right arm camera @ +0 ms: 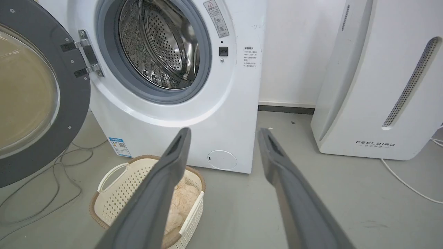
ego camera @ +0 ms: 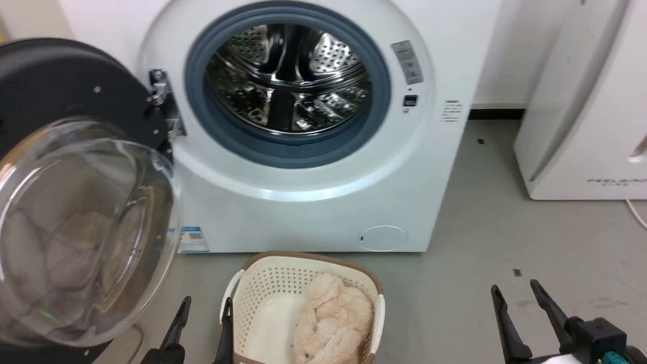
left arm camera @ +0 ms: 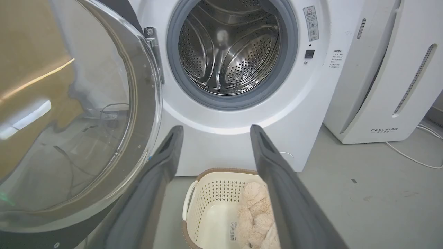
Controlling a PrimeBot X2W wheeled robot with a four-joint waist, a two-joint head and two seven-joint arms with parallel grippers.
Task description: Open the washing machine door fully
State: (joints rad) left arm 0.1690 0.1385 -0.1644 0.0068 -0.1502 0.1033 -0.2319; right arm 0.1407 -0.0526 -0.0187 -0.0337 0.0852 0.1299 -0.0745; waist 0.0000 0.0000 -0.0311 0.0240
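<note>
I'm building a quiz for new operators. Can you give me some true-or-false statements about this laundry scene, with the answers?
1. The door stands open, hinged at the left of the washing machine. True.
2. Laundry lies inside the drum. False: its steel inside looks empty; a fluffy beige cloth lies in the basket.
3. The left end effector and the right end effector are both open and hold nothing. True.
4. The left end effector grips the door. False: it is apart from the door and touches nothing.
5. The basket stands on top of the washing machine. False: it stands on the floor in front of it.
</note>
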